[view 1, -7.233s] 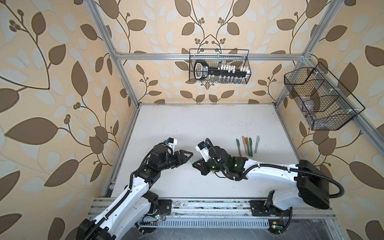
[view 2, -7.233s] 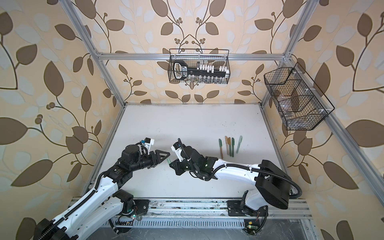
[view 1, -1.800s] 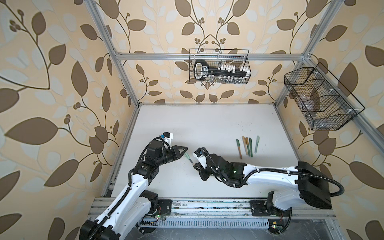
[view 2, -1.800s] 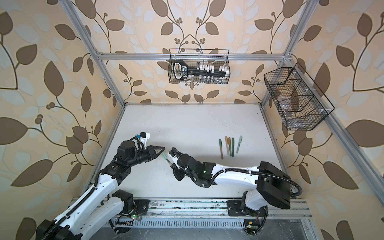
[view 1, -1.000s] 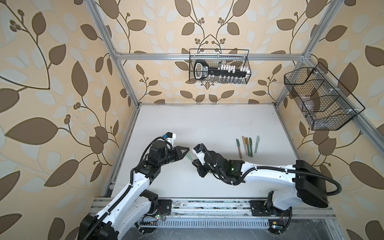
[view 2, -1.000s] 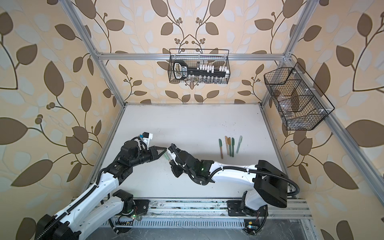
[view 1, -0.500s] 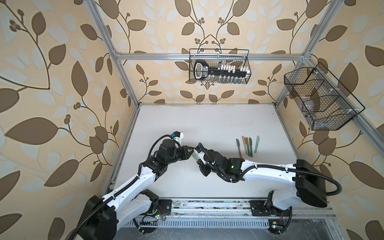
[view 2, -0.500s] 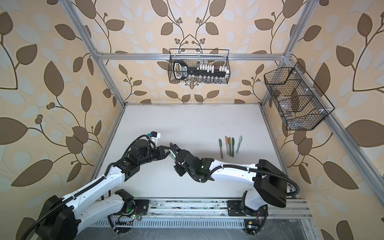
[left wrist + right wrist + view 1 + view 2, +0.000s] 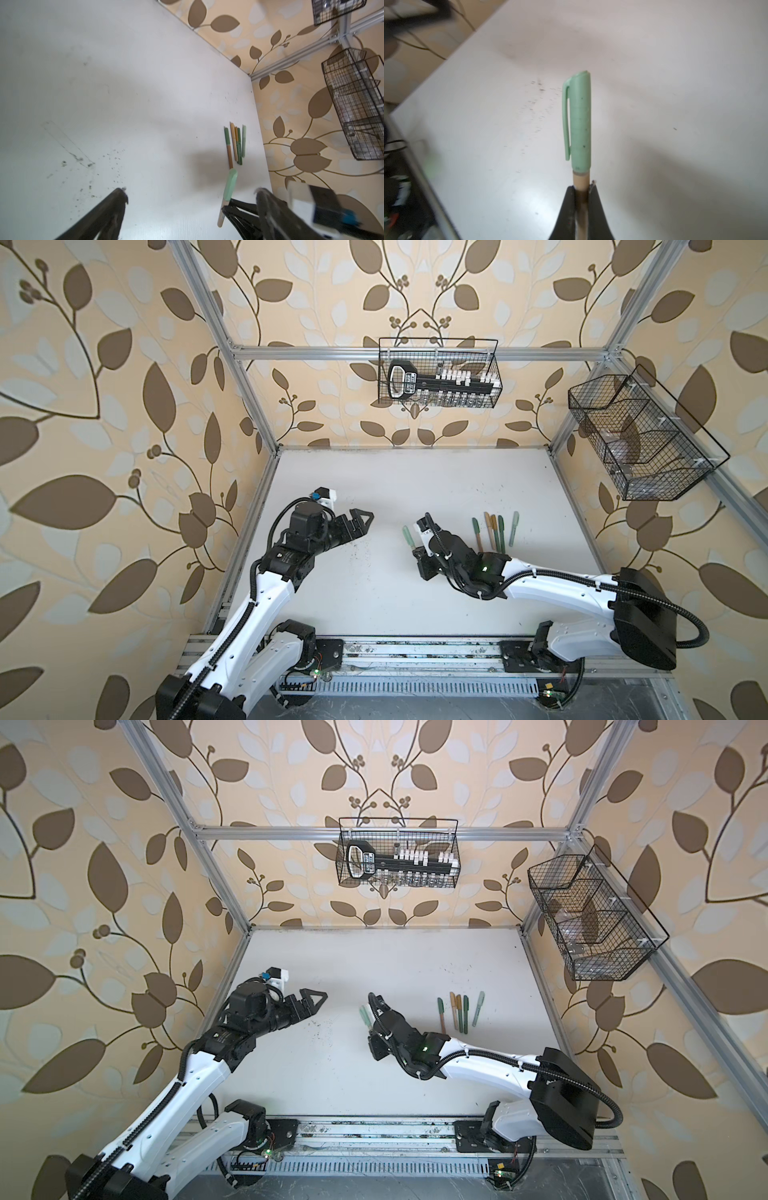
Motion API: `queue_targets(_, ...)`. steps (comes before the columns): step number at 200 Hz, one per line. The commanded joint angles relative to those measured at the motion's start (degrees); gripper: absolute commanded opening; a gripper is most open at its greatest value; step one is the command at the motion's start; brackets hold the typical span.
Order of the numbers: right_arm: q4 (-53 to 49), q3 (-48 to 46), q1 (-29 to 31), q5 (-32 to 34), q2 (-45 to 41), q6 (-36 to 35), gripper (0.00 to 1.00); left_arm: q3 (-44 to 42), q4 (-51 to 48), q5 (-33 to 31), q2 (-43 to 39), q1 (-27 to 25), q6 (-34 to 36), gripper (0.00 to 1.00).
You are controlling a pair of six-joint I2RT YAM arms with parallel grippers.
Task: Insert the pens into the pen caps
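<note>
Your right tool (image 9: 582, 186) clamps the tan pen (image 9: 580, 178) high on the barrel so the mint cap (image 9: 579, 116) seats clear, and your left tool (image 9: 191, 190) hangs wide open, empty, apart.

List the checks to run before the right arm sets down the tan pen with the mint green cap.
1. Seating: the mint green clip cap sits straight on the tan pen barrel. ok.
2. Cap clicked fully home: cannot tell.
3. Grip: the right gripper is shut on the barrel just behind the cap. ok.
4. Clearance: the left gripper is open and apart from the pen. ok.
5. Landing spot: the row of five capped pens lies side by side on the white table, with bare tabletop beside it. ok.
</note>
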Motion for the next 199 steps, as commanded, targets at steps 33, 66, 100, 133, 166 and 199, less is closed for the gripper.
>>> queue_targets(33,-12.9,-1.9,-16.5,2.7,3.3,1.8,0.0,4.1,-7.8,-5.4,2.7,0.9,5.9,0.99)
queue_targets(66,-15.9,1.3,-24.8,1.5,9.7,-1.6,0.0,0.2,-6.1,-20.8,4.1,0.9,4.7,0.99)
queue_targets(100,-12.0,1.7,-28.2,-2.0,13.1,-3.9,0.0,-5.4,-0.2,-37.2,4.1,0.9,1.8,0.99)
queue_targets(133,-10.8,3.0,-28.9,-2.8,15.3,-4.6,0.15,-10.1,5.2,-52.2,5.4,0.9,-0.6,0.99)
queue_targets(166,-9.7,1.9,-29.4,-4.6,10.4,-5.8,0.38,-10.0,6.7,-61.5,12.8,1.3,-1.9,0.99)
queue_targets(199,-8.3,-1.7,-32.8,-5.1,1.3,-8.6,0.83,-0.3,1.5,-62.7,25.0,2.6,-0.4,0.99)
